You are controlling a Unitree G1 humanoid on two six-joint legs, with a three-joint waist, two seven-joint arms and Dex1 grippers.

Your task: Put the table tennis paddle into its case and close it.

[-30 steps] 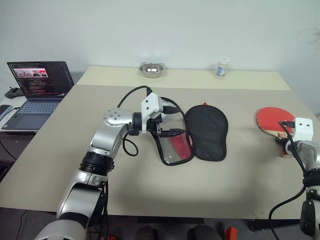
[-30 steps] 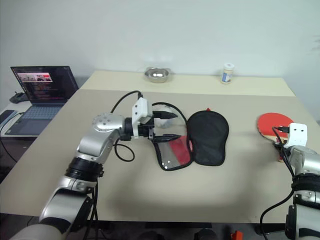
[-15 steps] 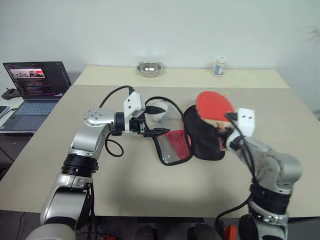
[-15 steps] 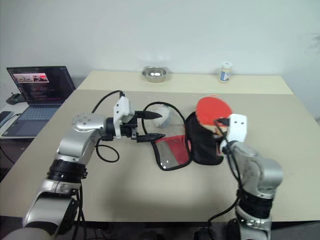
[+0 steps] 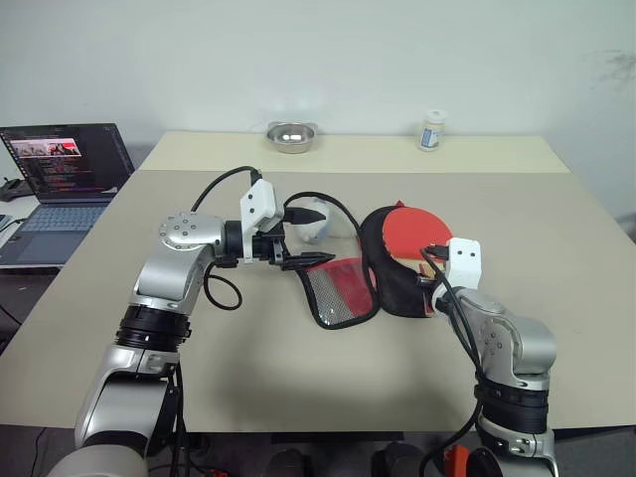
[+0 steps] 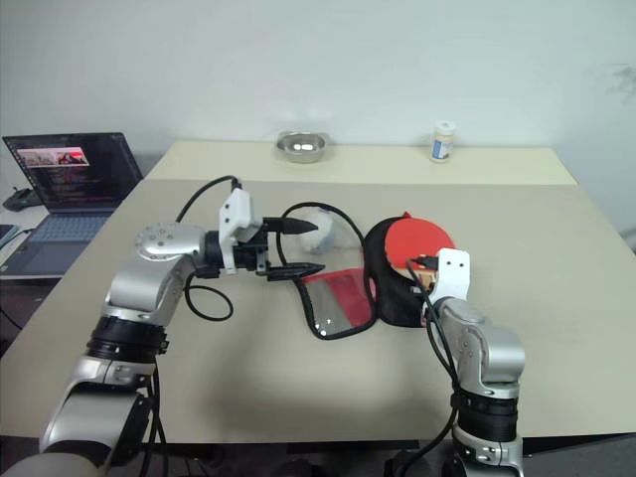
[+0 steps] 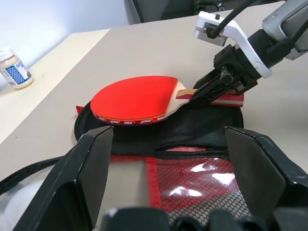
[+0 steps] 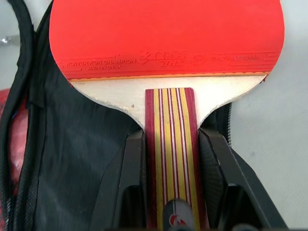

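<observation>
Smooth red-rubber paddle (image 8: 166, 36), wooden handle; fabric-and-mesh case (image 7: 192, 144)

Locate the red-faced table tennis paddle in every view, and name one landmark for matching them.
Left eye view: red-rubber table tennis paddle right of centre, over the open black fabric case.
Right eye view: right of centre.
Left wrist view: centre, above the case.
Right wrist view: blade across the top.
Landmark: the case.
</observation>
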